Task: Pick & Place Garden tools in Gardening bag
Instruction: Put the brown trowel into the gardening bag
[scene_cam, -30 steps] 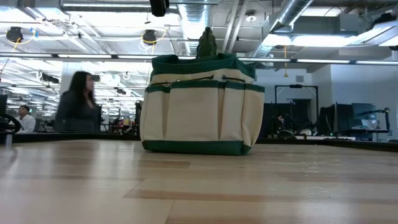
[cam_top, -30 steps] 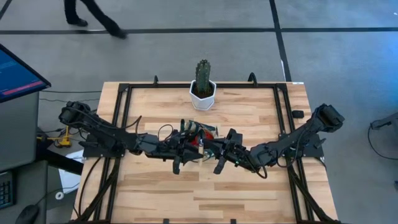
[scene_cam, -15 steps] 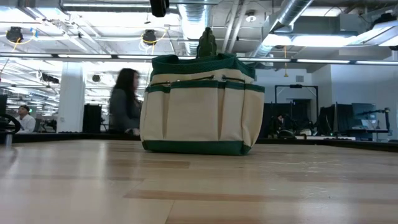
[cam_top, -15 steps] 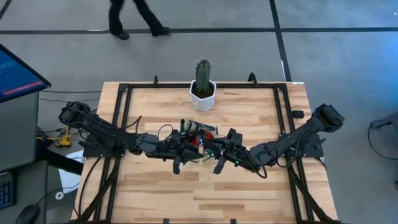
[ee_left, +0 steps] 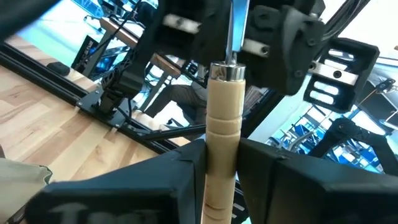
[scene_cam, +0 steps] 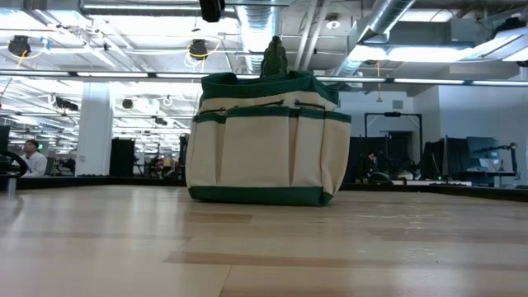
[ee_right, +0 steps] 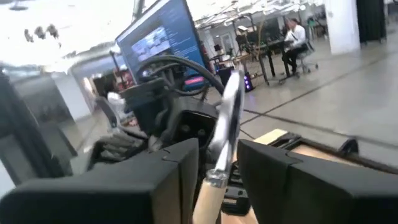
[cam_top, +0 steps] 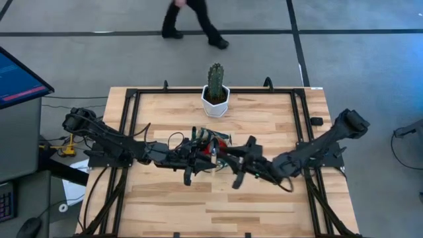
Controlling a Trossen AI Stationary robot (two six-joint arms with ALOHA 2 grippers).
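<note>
Holding a wooden-handled tool (ee_left: 222, 124) over the gardening bag (scene_cam: 264, 157), both arms meet mid-table, so this looks like the drop-in step. Progress, as a judgement: high view shows no other tool lying on the table (cam_top: 264, 205), so this may be the last or near-last one. What's already inside the bag can't be seen; a red bit (cam_top: 213, 149) shows btwn the arms, can't tell what it is. Left to do: get this tool down into the bag and let go. Left gripper (ee_left: 222, 149) is clamped on the pale wood handle, fingers touching it both sides, handle upright in its view w/ the metal shaft running on toward the other arm. Right gripper (ee_right: 217, 152) sits around the same tool near where metal shaft meets wood; its fingers stand loose, a gap showing on at least one side, so it reads as released, not gripping. Pose: both arms stretched in high from the table's sides, wrists nearly nose to nose above the bag. Bag stands upright near table centre, in front of the cactus (cam_top: 215, 78) in its white pot (cam_top: 215, 102). A person (cam_top: 192, 20) walks the floor beyond the table.
</note>
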